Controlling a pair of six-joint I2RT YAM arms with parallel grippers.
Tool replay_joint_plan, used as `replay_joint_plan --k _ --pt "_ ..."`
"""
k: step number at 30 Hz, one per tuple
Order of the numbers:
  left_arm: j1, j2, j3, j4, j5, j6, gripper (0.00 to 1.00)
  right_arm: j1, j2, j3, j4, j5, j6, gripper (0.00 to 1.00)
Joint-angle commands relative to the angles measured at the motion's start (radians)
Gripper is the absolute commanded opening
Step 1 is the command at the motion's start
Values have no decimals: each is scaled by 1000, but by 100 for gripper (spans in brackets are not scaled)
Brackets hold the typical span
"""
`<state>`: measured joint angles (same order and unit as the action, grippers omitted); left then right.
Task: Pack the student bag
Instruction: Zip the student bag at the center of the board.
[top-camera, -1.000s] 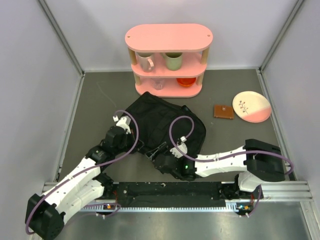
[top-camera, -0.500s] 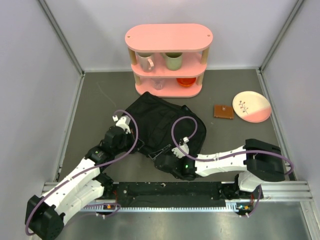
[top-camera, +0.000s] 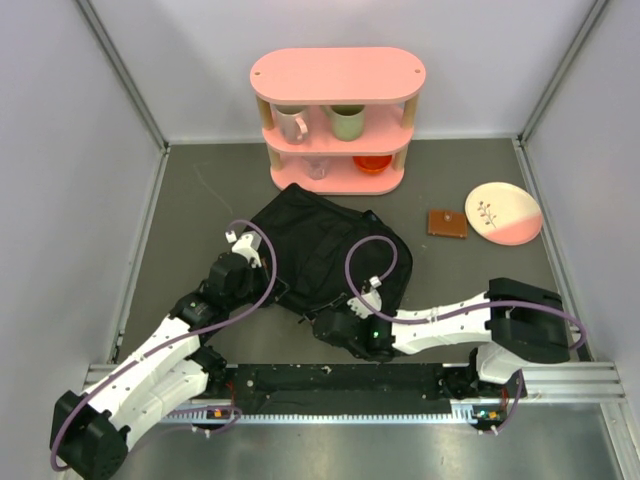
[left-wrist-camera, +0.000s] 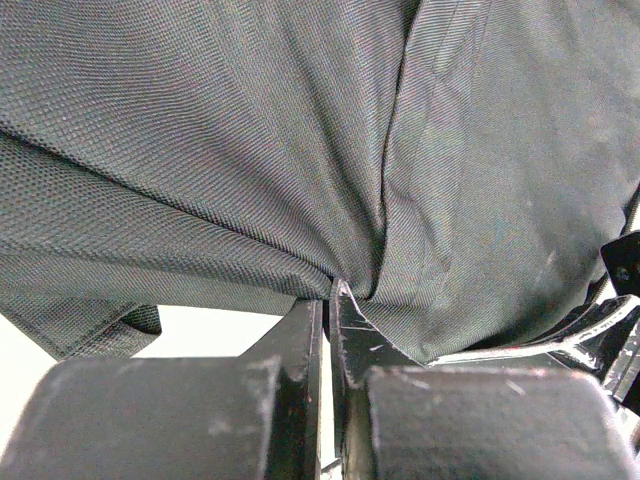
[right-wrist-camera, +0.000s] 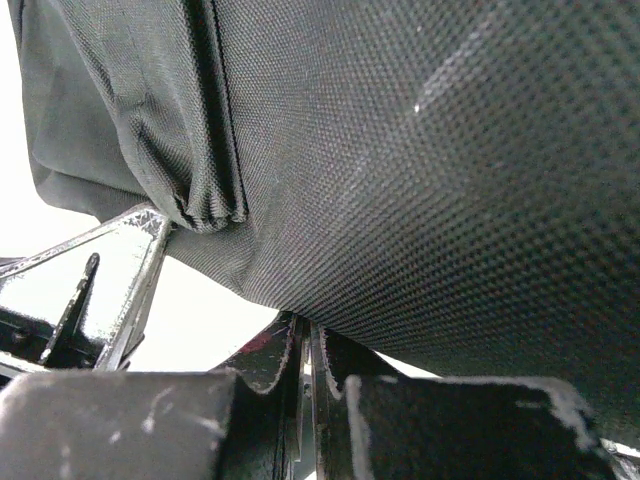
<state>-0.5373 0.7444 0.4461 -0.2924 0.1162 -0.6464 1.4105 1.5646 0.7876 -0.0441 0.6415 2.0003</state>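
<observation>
The student bag (top-camera: 325, 250), lying before the pink shelf (top-camera: 337, 75), is pinched at its near edge by the fully closed left gripper (left-wrist-camera: 328, 305) and right gripper (right-wrist-camera: 303, 345), presumably to spread its opening.

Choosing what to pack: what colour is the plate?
Plate: cream, pink lower edge, dark sprig motif; top external view.

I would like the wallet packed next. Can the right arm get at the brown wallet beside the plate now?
Probably not yet: the right fingers are shut on the student bag. Once released, nothing stands between them and the brown wallet.
</observation>
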Motion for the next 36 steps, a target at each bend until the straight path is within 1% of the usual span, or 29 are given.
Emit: replay_joint_plan --k 1,2,4,5,7,8,9,10,11,12,14,15,16,18,19,20,23,31,36 --pt "-4 -20 39 36 20 31 0 -18 -34 -18 -36 49 -9 0" --pt "-4 -22 39 32 16 36 0 -18 -41 -8 -36 49 -82 0" --pt "-4 -22 43 21 5 40 0 -18 -66 -4 -39 37 -155 0" --pt "-4 -22 43 19 -3 42 0 -18 -72 -7 -37 27 -220 0" --pt "-4 -25 45 16 -9 45 0 -19 -98 -8 -62 1 -277 0" --pt "-4 -23 46 13 -15 48 0 -27 -104 -5 -74 -12 -343 0" --pt "-4 -23 45 12 -18 48 0 -45 -109 -2 -100 -69 -388 0" --pt "-4 -23 46 10 -21 48 0 -54 -116 1 -109 -89 -470 0" --pt "-4 -23 46 9 -30 50 0 -62 -118 7 -120 -109 -510 0" --pt "-4 -23 45 10 -33 50 0 -73 -121 12 -147 -164 -535 0" --pt "-3 -22 46 7 -39 50 0 -84 -124 12 -174 -189 -639 0" --pt "-3 -20 46 7 -44 51 0 -93 -118 19 -178 -247 -685 0" --pt "-3 -19 49 4 -47 51 0 -94 -109 31 -184 -264 -806 0" --pt "-3 -19 51 4 -55 54 0 -94 -54 113 -293 -301 -866 0" --pt "-3 -16 54 6 -56 54 0 -94 -35 136 -347 -313 -923 0" --pt "-3 -11 55 6 -58 56 0 -94 -11 156 -349 -325 -945 0" --pt "-1 -5 59 6 -55 54 0 -93 -6 134 -317 -358 -957 0" --pt "-1 -13 55 -5 -69 59 0 -82 -55 119 -301 -367 -1032 0" --pt "2 -10 60 -22 -90 63 0 -84 -93 78 -303 -434 -1071 0"
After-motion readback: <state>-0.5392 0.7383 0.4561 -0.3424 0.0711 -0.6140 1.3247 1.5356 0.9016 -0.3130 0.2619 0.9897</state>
